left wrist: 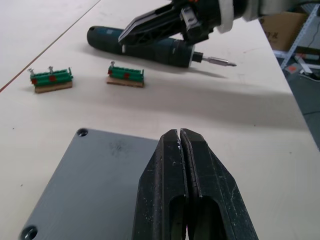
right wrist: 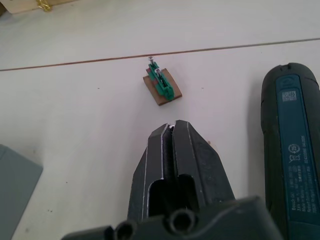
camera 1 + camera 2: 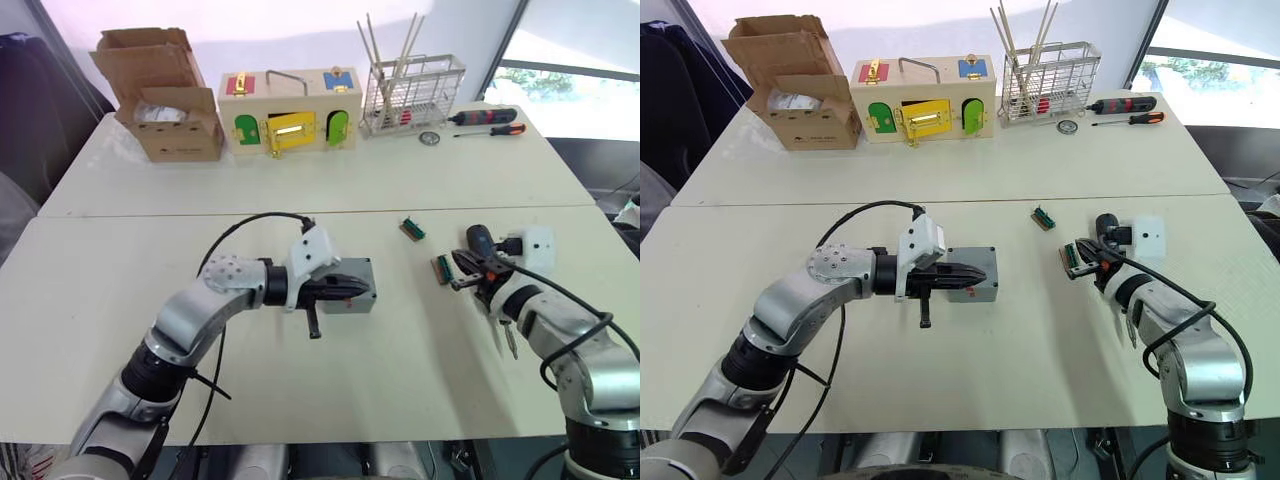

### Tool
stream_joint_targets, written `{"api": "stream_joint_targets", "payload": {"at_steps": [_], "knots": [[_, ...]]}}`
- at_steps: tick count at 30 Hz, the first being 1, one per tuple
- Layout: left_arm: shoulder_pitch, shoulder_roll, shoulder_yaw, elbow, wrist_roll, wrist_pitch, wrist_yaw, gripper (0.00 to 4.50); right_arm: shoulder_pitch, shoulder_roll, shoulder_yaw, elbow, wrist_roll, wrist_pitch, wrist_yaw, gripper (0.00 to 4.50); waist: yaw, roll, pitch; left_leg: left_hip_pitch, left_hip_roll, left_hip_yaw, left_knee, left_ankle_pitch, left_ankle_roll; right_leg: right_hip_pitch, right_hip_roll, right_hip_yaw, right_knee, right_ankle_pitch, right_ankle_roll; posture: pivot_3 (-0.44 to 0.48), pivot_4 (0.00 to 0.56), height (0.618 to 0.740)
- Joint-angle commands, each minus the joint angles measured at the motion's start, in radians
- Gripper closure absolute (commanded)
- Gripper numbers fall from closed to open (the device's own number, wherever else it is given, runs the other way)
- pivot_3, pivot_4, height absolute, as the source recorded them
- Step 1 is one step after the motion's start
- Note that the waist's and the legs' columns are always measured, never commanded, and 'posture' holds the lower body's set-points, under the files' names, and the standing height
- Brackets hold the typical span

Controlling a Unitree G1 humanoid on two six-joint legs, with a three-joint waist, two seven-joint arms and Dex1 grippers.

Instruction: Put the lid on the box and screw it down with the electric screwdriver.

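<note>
Flat grey lid [image 1: 95,185] with corner screw holes, seated on box [image 3: 352,290] beneath pinched-shut left claw [image 3: 352,288]. One dark electric screwdriver [image 2: 295,145] beside closed right claw [image 2: 172,131]. Two green blocks [image 1: 125,75] beyond.

On the worktop [image 3: 300,190] there was one grey box with its lid [image 3: 352,287] on, and one electric screwdriver [image 1: 150,45]. Between them lay two small green screw holders on brown bases [image 1: 50,80] [image 1: 126,76]. Behind the grey box stood one wooden box with coloured doors [image 3: 291,110], one open cardboard box [image 3: 165,95], one wire basket [image 3: 413,93] of sticks, and two manual screwdrivers [image 3: 483,117] [image 3: 490,131].
</note>
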State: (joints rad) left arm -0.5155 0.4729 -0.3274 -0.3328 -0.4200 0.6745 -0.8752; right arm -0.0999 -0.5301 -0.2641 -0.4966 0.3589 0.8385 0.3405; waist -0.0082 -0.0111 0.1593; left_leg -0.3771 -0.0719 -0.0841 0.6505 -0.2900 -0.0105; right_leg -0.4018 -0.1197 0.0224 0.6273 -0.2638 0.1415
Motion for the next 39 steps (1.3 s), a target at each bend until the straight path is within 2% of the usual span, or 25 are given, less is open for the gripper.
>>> {"api": "stream_joint_targets", "payload": {"at_steps": [1,3,7,12,17,23,39], "knots": [[-0.041,0.034,0.094,0.014,-0.014,-0.007,-0.005,4.5,-0.079,-0.005,-0.036,-0.083,0.085,-0.026,0.047,4.48,-0.002,0.0,0.0,0.0,0.0,0.0,0.0,0.0,0.0,0.0,0.0,0.0,0.0,0.0,0.0,0.0,0.15,0.73],[-0.042,0.101,0.148,0.007,-0.044,0.043,-0.027,4.5,-0.136,-0.014,0.016,-0.106,0.131,-0.057,0.123,4.48,-0.009,0.001,0.001,0.0,0.0,0.001,0.0,0.0,0.0,-0.002,0.0,0.0,0.001,0.0,0.0,0.0,0.15,0.73],[0.001,0.212,0.179,-0.049,-0.073,0.086,-0.08,4.5,-0.186,-0.017,0.131,-0.07,0.136,-0.091,0.207,4.48,-0.009,0.001,0.001,0.0,0.001,-0.001,-0.003,0.0,0.0,-0.004,0.002,-0.001,0.002,0.0,0.0,0.0,0.15,0.73],[0.05,0.262,0.218,-0.117,-0.114,0.14,-0.069,4.5,-0.195,-0.02,0.246,0.015,0.105,-0.147,0.279,4.48,0.0,0.001,0.002,-0.008,0.0,-0.001,0.005,0.0,0.0,-0.006,0.0,-0.001,0.001,0.0,0.0,0.0,0.15,0.73],[0.09,0.255,0.251,-0.155,-0.132,0.177,-0.007,4.5,-0.206,-0.011,0.291,0.094,0.08,-0.196,0.31,4.48,0.0,0.001,0.002,-0.012,-0.001,-0.001,0.01,-0.001,0.002,-0.007,0.0,-0.001,0.003,0.0,0.0,0.0,0.15,0.73],[0.115,0.24,0.248,-0.184,-0.146,0.189,0.039,4.5,-0.204,-0.023,0.278,0.142,0.066,-0.222,0.327,4.48,-0.002,0.001,0.002,-0.014,0.0,-0.001,0.01,0.001,-0.003,-0.01,0.0,-0.001,0.003,0.0,0.0,0.0,0.15,0.73],[0.086,0.231,0.213,-0.16,-0.127,0.168,0.047,4.5,-0.171,-0.014,0.286,0.159,0.039,-0.238,0.321,4.48,-0.001,0.001,0.002,-0.014,0.0,-0.001,0.01,0.001,-0.002,-0.01,0.0,-0.001,0.003,0.0,0.0,0.0,0.15,0.73]]}}
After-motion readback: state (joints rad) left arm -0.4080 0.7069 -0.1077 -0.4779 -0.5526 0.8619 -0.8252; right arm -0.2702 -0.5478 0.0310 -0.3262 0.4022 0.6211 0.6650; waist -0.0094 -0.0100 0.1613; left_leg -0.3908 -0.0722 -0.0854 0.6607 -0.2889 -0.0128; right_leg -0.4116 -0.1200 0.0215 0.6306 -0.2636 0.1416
